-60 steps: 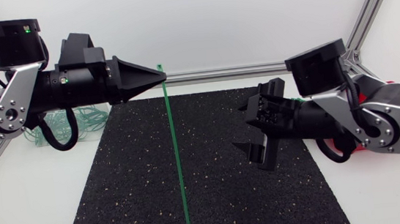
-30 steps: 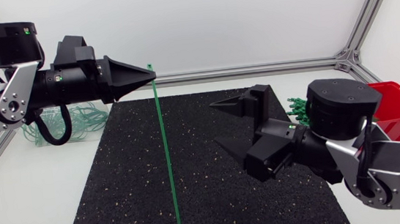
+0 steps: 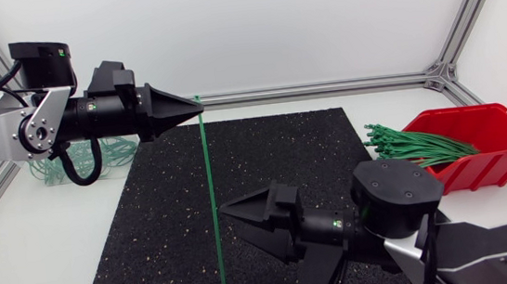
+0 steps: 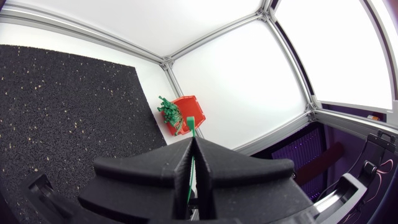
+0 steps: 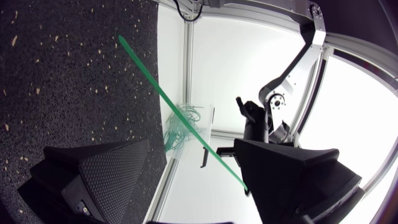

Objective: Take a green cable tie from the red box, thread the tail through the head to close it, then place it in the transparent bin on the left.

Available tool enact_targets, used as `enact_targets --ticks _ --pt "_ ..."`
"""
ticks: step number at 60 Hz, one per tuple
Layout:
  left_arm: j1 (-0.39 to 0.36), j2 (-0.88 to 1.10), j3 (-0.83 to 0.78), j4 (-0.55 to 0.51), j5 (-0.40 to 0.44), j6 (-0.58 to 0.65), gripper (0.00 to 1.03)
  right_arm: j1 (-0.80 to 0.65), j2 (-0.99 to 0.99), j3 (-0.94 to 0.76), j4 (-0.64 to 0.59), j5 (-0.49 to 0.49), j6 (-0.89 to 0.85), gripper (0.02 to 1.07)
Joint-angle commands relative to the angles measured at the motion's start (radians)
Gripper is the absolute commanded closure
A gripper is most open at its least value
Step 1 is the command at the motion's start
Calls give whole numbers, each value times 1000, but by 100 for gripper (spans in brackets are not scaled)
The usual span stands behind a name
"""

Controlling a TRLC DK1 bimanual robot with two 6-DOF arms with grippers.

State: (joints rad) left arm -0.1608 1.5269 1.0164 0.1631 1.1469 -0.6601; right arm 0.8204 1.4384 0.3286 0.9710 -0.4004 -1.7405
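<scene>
In left gripper [image 3: 195, 101], green cable tie [image 3: 214, 202]

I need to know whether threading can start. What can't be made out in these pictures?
- Transparent bin: mostly behind the left arm in the head view.
- Right gripper: its underside is cut off by the head view's lower edge.
- Tail tip: the head view does not show whether it touches the mat.
</scene>
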Motion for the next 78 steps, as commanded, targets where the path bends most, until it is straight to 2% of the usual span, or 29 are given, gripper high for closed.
enact_targets --ticks 1,9,16,20,26,38,51,64,71,78 --pt "14 18 40 0 25 -33 99 34 28 -19 23 -9 -54 13" --pt "23 18 39 -11 39 -36 99 72 50 -28 25 0 -82 31" --pt "24 18 36 -14 43 -36 99 98 73 -31 26 9 -96 34" --pt "26 18 37 -17 48 -38 99 120 89 -33 25 26 -125 52" --pt "24 18 34 -16 48 -38 99 137 99 -26 25 34 -139 64" --pt "24 18 28 -17 51 -38 99 161 100 -30 26 41 -139 66" --pt "24 16 24 -17 53 -38 99 166 100 -36 25 43 -182 87" --pt "21 13 27 -23 54 -38 99 166 97 -45 25 46 -186 89" --pt "18 12 27 -23 54 -38 99 168 99 -40 25 51 -194 97" --pt "18 6 16 -23 54 -38 99 168 96 -36 25 60 -198 97"
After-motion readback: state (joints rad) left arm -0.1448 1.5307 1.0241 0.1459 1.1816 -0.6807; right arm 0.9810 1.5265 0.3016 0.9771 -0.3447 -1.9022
